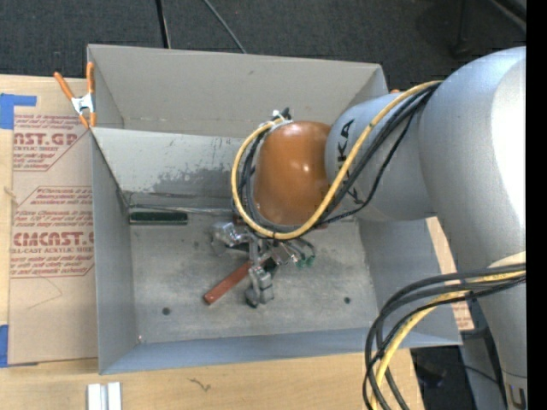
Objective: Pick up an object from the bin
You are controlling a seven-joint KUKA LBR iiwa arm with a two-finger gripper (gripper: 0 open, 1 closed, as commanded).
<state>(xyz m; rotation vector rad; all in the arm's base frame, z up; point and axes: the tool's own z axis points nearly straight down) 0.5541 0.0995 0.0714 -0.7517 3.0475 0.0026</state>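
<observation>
We find the gripper (259,287) low over the floor of the bin (115,254), about mid-floor, beneath the arm's orange cover (286,182). A reddish-brown stick (224,288) lies flat, slanting from the near left toward the gripper. Its right end reaches the gripper, but we cannot tell whether it is gripped, nor whether the pincer stands apart or together. A small metallic piece (226,236) lies just beside it on the far left, and a greenish piece (303,259) just to the right. A dark green bar (158,217) lies well apart, along the far wall at left.

One red stick (226,287), one dark green bar (158,217).
</observation>
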